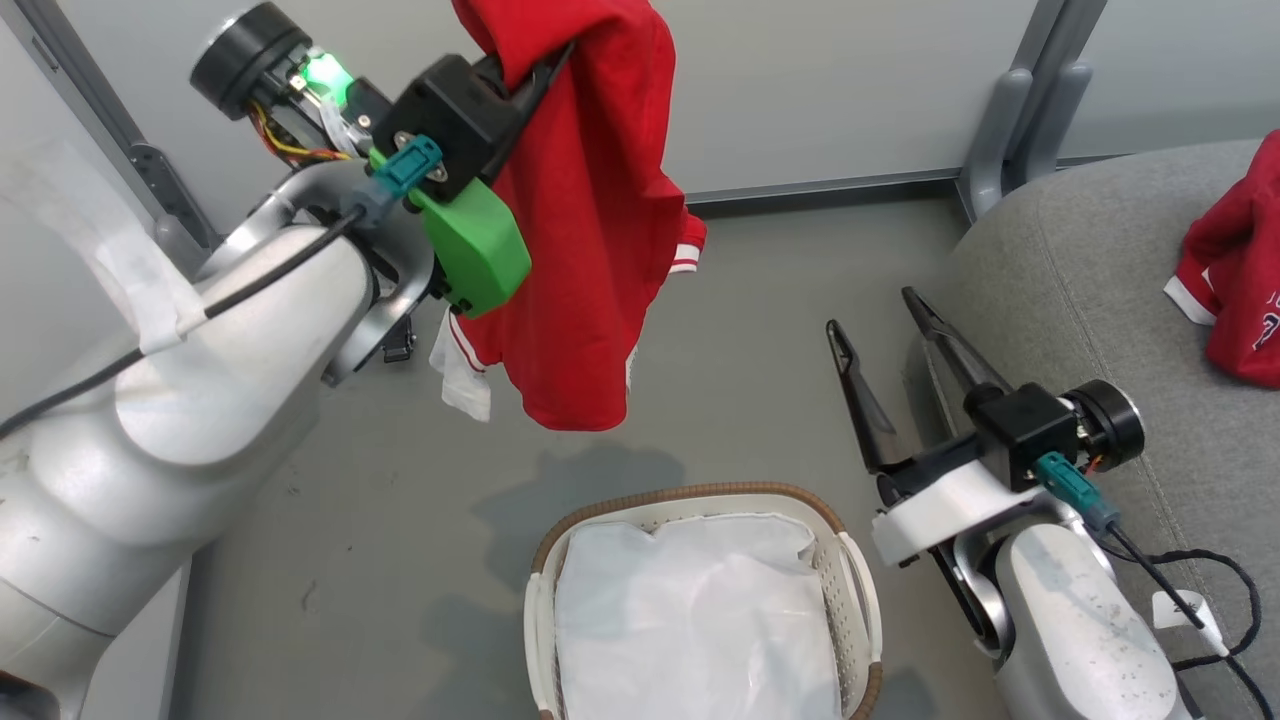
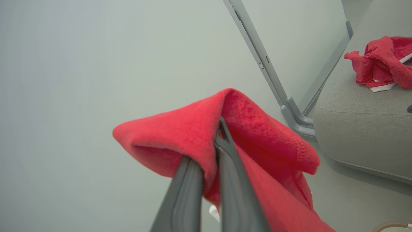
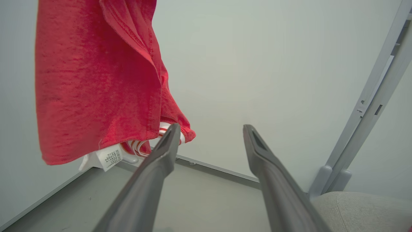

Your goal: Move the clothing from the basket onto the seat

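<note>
**Left fingers pinched on a red garment, high over the basket**

Two dark fingers of the left gripper (image 2: pixel 216 141) are closed tight on a fold of the red garment (image 1: pixel 590 250). Fabric bulges up and over the tips, and the rest hangs straight down below them. Only a narrow ridge of cloth sits between the pads. A white care label (image 3: pixel 109 158) and striped cuffs dangle at the lowest hem, well below the fingers and clear of the floor (image 1: pixel 760 330).

Beneath and to the right of the hanging hem stands the basket (image 1: pixel 700 497), with only its white liner (image 1: pixel 690 620) showing inside, so this looks like the last piece to go over. The seat (image 1: pixel 1080 260) lies off to the right of the left fingers, and a second garment (image 1: pixel 1235 280) lies crumpled on it.

The right gripper (image 1: pixel 873 312) has its fingers spread wide and holds nothing. It sits between the hanging garment and the seat, tips pointing up and away.

Risks, as I judge them:
- The pinch is thin. A quick swing toward the seat could let the cloth's weight drag the fold out of the fingers, dropping it on the floor.
- The long drape could catch on the open right fingers as it passes them.
- Letting go too near the seat's rounded edge could let the garment slide off.
</note>
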### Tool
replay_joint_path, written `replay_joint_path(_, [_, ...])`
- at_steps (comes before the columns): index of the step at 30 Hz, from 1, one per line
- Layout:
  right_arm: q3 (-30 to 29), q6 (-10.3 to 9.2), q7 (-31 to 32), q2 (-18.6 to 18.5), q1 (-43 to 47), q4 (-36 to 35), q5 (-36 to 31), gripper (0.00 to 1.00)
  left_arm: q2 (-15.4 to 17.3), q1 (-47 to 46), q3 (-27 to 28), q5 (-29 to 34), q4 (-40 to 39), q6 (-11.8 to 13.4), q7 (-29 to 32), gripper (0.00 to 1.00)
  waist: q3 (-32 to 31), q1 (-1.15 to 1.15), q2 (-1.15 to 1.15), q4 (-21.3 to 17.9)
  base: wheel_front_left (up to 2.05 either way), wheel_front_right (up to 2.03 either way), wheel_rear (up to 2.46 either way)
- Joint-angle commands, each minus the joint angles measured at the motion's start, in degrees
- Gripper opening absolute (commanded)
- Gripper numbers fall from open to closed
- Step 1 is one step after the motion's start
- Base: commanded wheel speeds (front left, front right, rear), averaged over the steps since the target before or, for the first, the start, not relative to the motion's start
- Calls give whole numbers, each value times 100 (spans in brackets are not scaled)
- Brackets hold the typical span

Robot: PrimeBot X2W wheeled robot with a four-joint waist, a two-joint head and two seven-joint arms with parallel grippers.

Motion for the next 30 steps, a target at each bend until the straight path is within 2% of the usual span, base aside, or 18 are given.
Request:
replay_joint_path(1, [115,-6,-1,-19,-2,30,45,100,2,-143,63,-73,35,44,34,0,-42,1,44,0,0,0,0])
replay_joint_path(10, [987,-6,-1,-20,-32,222,197,100,-193,-653,222,-72,130,108,104,0,-92,1,44,-26,0,0,0])
replay_joint_path(18, [1515,-6,-1,-19,-127,355,298,100,-426,-946,162,-35,65,91,241,0,-159,1,44,48,0,0,0])
replay_joint_path(30, [1644,-6,-1,-21,-596,-226,484,100,-672,-1063,116,-129,62,132,317,0,-129,1,44,126,0,0,0])
